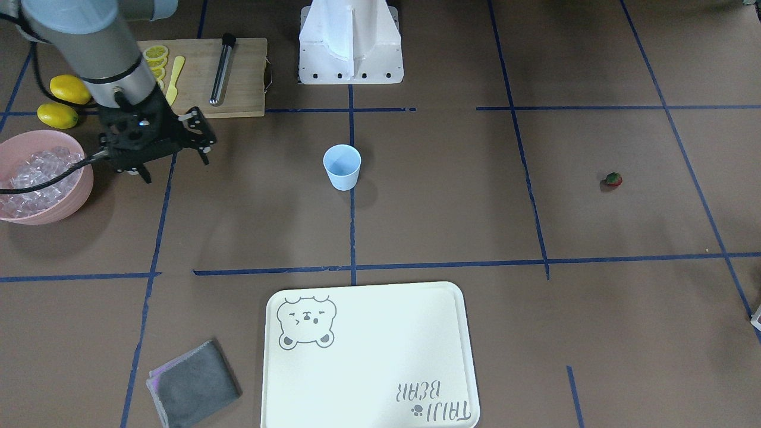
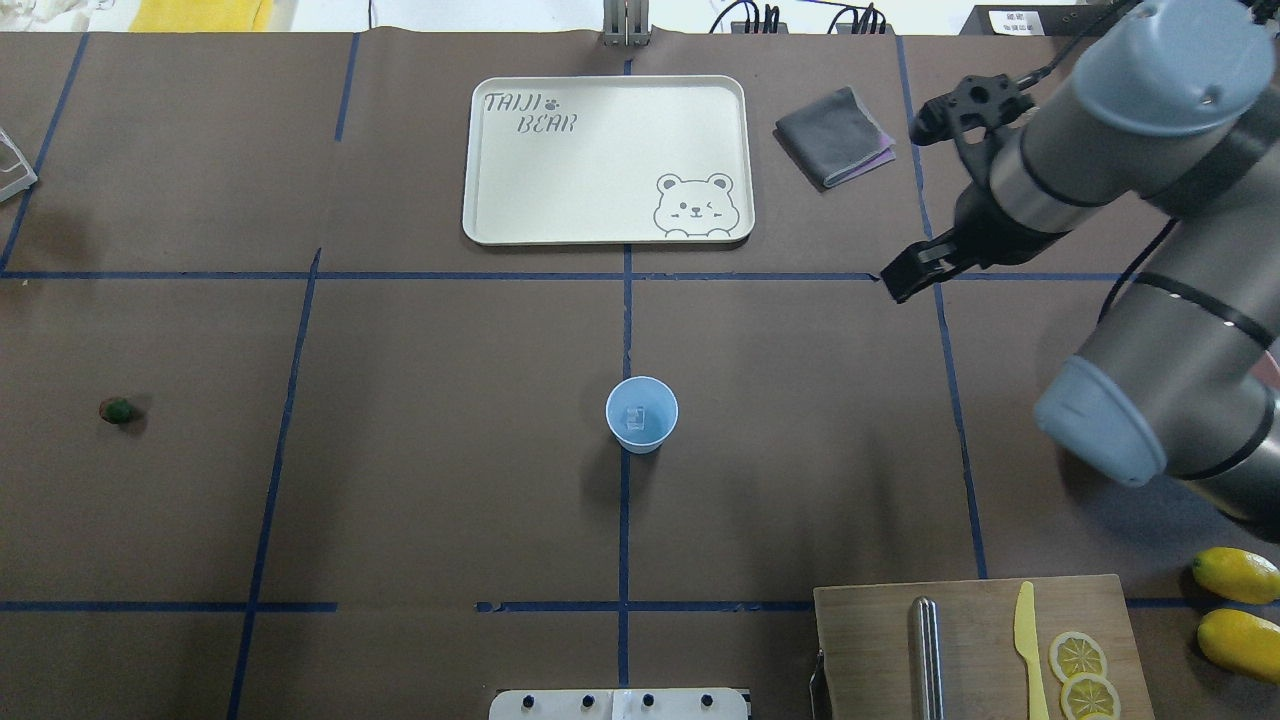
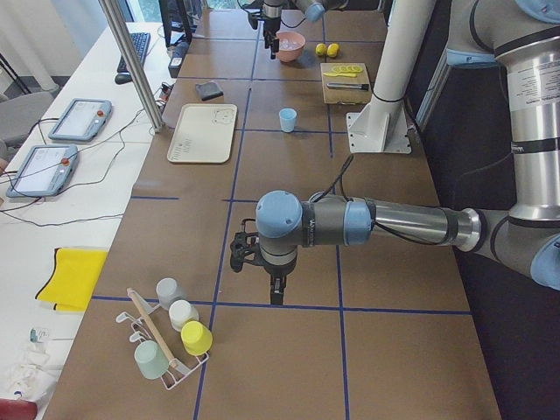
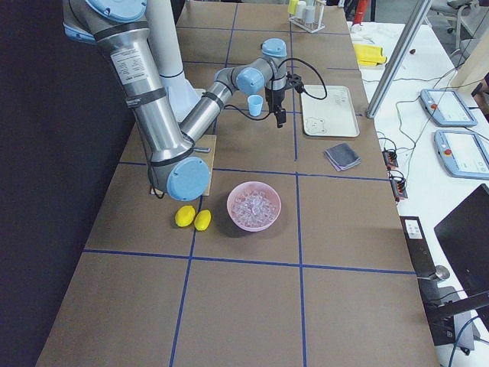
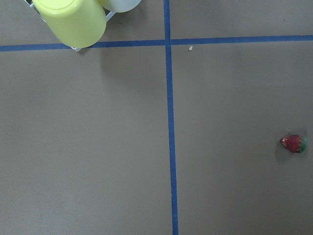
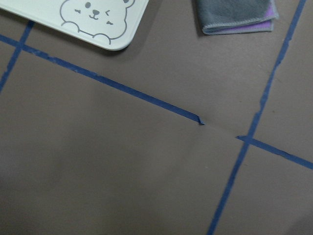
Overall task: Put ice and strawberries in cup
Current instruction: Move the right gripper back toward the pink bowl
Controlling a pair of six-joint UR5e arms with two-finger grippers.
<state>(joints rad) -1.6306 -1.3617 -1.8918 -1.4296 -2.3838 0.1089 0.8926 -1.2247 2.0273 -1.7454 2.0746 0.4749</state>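
"Looking for the cup? It stands upright at the middle of the table, on a blue tape line, with one ice cube at its bottom."

"And the other ice?"

"Heaped in the pink bowl, well off to the right, beside two lemons."

"The strawberry?"

"It lies alone far out to the left, well apart from the cup."

"And the arms?"

"The right gripper hangs above the table between bowl and cup, jaws spread wide and holding nothing. The left gripper hangs over the table's left end. I cannot tell how its jaws stand."

"Anything beyond the cup?"

"A cream tray on the far side, with a grey cloth just to its right."
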